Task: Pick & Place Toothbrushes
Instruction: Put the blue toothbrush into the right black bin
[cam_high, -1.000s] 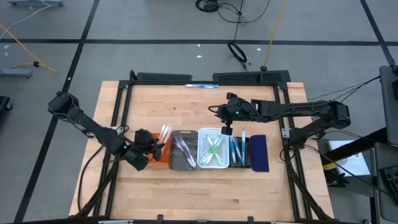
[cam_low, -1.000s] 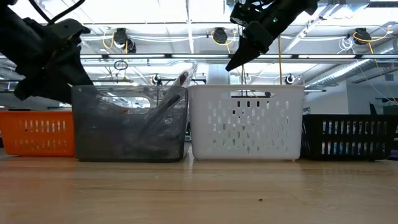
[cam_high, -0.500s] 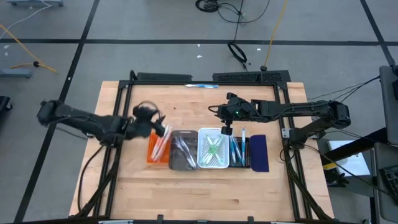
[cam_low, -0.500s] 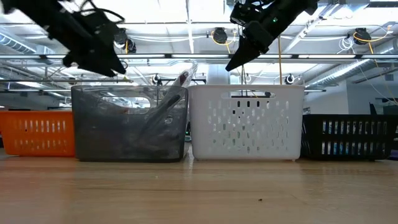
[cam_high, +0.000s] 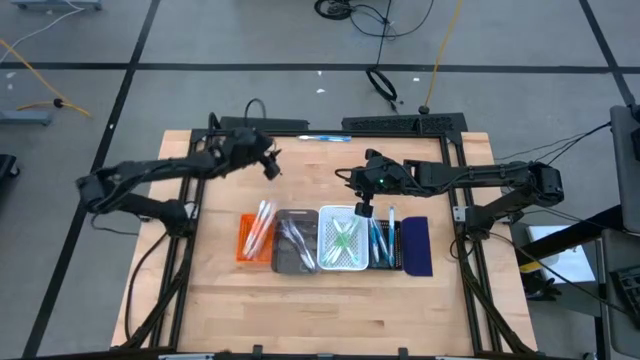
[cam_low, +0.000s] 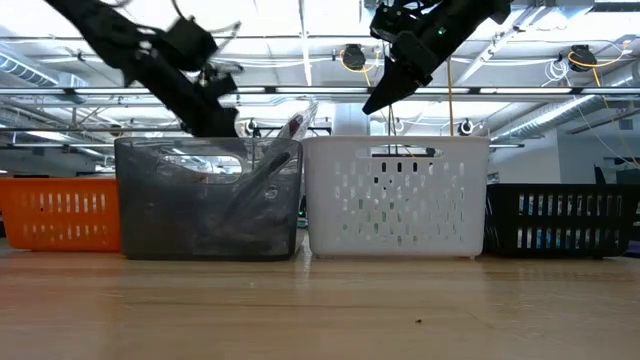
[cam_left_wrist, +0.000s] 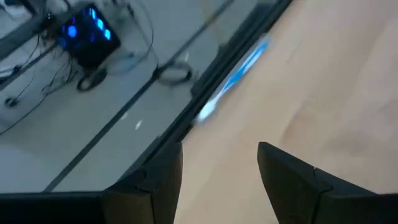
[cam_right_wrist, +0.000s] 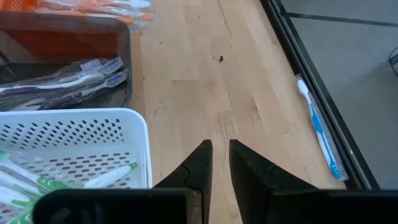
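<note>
Toothbrushes fill four of my five trays, too bunched to count, one blue toothbrush (cam_high: 325, 138) lying alone at the far edge beyond my left gripper's (cam_high: 272, 165) wide empty fingers, right gripper (cam_high: 364, 211) narrowed, empty, above the white tray (cam_high: 343, 262).

A row of trays sits mid-worktop (cam_high: 300, 310): orange tray (cam_high: 246, 250), grey tray (cam_high: 294, 243), white tray (cam_high: 342, 240), black tray (cam_high: 385, 243) and navy tray (cam_high: 417, 246), side by side, each touching the next. Toothbrushes (cam_high: 258, 226) lie in the orange tray, with others in the grey, white and black ones. The left gripper (cam_high: 270, 164) hangs over bare wood near the far edge. The right gripper (cam_high: 364, 209) hovers at the white tray's far rim. A blue toothbrush (cam_high: 322, 138) lies along the far edge.
</note>
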